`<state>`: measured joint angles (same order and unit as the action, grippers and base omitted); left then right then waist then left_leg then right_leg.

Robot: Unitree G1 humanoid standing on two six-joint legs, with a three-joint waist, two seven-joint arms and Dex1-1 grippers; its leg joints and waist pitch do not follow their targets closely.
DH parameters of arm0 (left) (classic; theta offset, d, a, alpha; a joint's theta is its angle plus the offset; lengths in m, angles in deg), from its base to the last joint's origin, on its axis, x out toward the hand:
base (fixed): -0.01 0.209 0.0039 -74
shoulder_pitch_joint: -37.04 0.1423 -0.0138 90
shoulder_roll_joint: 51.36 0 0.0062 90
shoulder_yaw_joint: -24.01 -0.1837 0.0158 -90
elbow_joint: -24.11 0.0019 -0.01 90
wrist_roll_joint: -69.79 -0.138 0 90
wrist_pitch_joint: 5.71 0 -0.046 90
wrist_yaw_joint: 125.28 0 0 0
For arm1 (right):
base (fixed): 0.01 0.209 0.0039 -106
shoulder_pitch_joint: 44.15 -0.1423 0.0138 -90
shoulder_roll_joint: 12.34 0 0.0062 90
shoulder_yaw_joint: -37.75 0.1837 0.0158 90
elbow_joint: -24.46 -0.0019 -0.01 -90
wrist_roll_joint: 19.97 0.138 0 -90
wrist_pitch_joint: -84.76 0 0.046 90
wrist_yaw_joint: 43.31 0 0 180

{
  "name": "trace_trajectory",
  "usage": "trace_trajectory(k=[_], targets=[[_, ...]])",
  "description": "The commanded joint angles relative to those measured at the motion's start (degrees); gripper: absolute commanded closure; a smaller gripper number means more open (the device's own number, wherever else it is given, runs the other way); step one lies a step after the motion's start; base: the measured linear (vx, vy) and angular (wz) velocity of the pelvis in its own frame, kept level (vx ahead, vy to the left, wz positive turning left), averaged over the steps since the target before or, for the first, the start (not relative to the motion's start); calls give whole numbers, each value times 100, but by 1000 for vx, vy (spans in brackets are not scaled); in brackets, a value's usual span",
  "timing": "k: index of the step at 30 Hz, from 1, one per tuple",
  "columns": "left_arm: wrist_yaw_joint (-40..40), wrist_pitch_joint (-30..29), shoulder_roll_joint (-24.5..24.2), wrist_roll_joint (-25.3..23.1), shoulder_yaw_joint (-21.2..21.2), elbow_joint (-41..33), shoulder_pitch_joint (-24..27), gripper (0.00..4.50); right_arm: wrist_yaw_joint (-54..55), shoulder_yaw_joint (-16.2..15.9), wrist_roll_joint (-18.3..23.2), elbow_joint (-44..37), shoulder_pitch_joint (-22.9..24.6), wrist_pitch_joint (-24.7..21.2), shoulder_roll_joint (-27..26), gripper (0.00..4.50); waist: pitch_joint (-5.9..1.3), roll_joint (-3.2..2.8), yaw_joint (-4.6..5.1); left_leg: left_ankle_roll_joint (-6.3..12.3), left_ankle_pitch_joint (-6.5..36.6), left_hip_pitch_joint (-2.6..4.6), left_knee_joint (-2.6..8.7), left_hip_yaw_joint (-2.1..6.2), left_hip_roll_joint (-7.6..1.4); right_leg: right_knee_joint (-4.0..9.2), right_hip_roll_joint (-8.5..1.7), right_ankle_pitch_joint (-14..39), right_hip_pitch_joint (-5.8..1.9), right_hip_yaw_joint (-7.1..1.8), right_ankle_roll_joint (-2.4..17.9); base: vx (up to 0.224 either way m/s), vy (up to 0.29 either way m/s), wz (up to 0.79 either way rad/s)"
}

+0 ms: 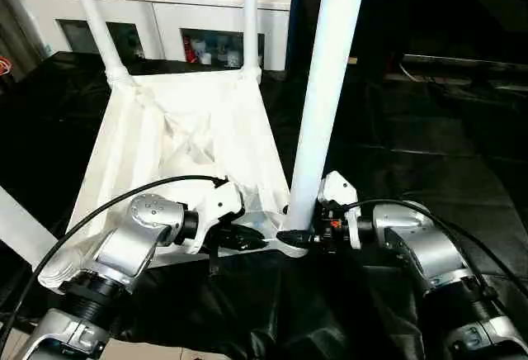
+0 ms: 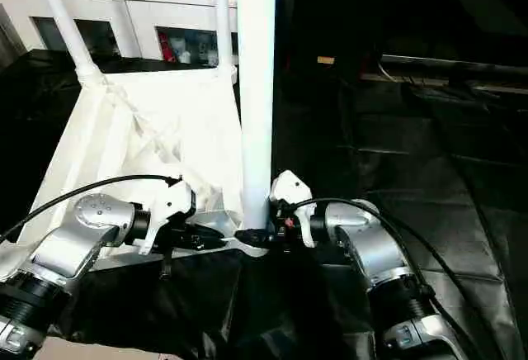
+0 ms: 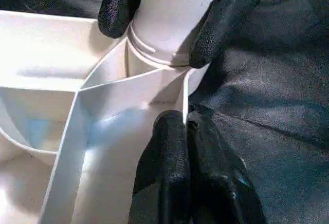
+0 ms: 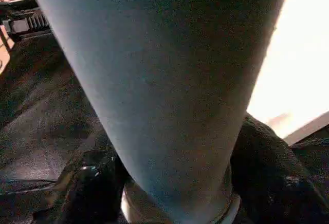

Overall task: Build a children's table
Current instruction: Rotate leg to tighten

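The children's table lies upside down on black sheeting, ribbed underside up, legs pointing up. Two far legs – left one and right one – stand in the far corner sockets. The near-right leg rises upright from the near-right corner socket, just in front of the robot. Another white leg slants in at the left edge; can't tell how it's attached.

Left gripper – fingers pressed together, black tips pinching the thin white wall of the tabletop's near rim, right beside the corner socket. In the left wrist view the two fingers sit flat against each other w/ the rim's edge nipped between them at the tip. Its wrist reaches in from the left, gripper lying roughly level.

Right gripper – fingers spread around the base of the near-right leg, one black finger on each side just above the socket collar. In the left wrist view both its fingertips touch the leg's sides. In the right wrist view the leg runs up between that gripper's own fingers, close against them. Gripper comes in level from the right, opposite the left one – the two nearly meet at the corner.

Behind the table: a white cabinet w/ glass doors.
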<state>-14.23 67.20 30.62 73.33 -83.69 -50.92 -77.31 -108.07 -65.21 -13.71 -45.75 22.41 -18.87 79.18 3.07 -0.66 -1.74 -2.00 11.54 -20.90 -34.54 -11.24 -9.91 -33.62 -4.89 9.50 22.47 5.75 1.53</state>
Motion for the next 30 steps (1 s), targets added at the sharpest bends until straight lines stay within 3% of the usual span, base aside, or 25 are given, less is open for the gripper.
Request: trace_trajectory(k=[1,4,5,6,7,11,12,16,17,18,19,21,27,30], targets=[[364,92,291,87,77,-93,-207,450,196,-257,-7,-24,171,-91,-301,202,-381,-32,7,259,958,78,424,174,-397,323,-435,1186,-264,-376,1320,0,0,0],[1033,53,559,-100,181,67,-333,450,1288,20,-171,288,120,-75,-704,207,-342,-18,40,109,1268,84,444,177,-385,389,-429,1691,-232,-377,1211,0,0,0],[1205,39,626,-158,200,100,-365,450,1564,84,-223,366,107,-69,-800,214,-326,-78,43,-9,1523,121,438,191,-364,434,-447,2146,-205,-376,1116,0,0,0],[1303,13,677,-177,215,116,-383,450,1711,115,-247,405,103,-52,-863,221,-323,-29,76,-80,1678,105,448,217,-359,463,-444,2446,-229,-357,974,0,0,0],[1628,-81,849,-258,244,159,-440,450,2186,215,-297,515,92,-53,-1100,227,-310,-74,98,-122,1752,112,460,220,-356,480,-439,2578,-206,-361,882,0,0,0],[2061,-212,1107,-366,259,204,-511,450,2860,333,-360,665,63,-97,-1483,241,-305,-42,211,-113,1974,109,450,247,-326,549,-434,2963,-200,-328,725,0,0,0],[2301,-289,1249,-414,267,223,-551,450,3220,390,-395,734,38,-157,-1698,241,-303,-75,256,-104,2049,121,447,253,-323,576,-421,3031,-173,-320,665,0,0,0],[2631,-316,1538,-455,274,310,-638,450,3716,433,-432,904,-35,-197,-2128,241,-313,-130,360,-95,2228,106,455,275,-316,586,-403,2910,-170,-299,694,0,0,0],[2629,-313,1543,-455,270,312,-640,450,3715,427,-436,904,-35,-188,-2133,241,-318,-114,363,-86,2227,101,459,281,-316,577,-402,2849,-179,-299,708,0,0,0],[2607,-285,1580,-454,237,325,-654,450,3711,384,-457,899,-37,-114,-2179,241,-321,-147,359,-68,2233,108,466,275,-323,572,-398,2703,-178,-305,749,0,0,0],[2550,-255,1618,-426,197,331,-670,450,3641,405,-388,866,-32,-86,-2247,192,-327,-167,364,-51,2218,104,468,273,-323,547,-396,2527,-187,-314,819,0,0,0],[2471,-240,1601,-403,172,314,-666,450,3520,487,-243,789,-21,-180,-2250,179,-335,-168,371,-3,2178,95,471,261,-322,529,-396,2350,-200,-325,905,0,0,0],[1948,-66,1358,-243,147,164,-517,450,2847,572,-40,596,-20,-325,-1823,122,-371,-182,381,192,1750,43,449,235,-325,459,-410,1839,-265,-345,1118,0,0,0],[1537,-10,1149,-126,119,55,-399,450,2127,423,-43,460,-2,-329,-1312,87,-392,-184,338,324,1448,48,421,208,-333,419,-407,1466,-275,-350,1243,0,0,0]])
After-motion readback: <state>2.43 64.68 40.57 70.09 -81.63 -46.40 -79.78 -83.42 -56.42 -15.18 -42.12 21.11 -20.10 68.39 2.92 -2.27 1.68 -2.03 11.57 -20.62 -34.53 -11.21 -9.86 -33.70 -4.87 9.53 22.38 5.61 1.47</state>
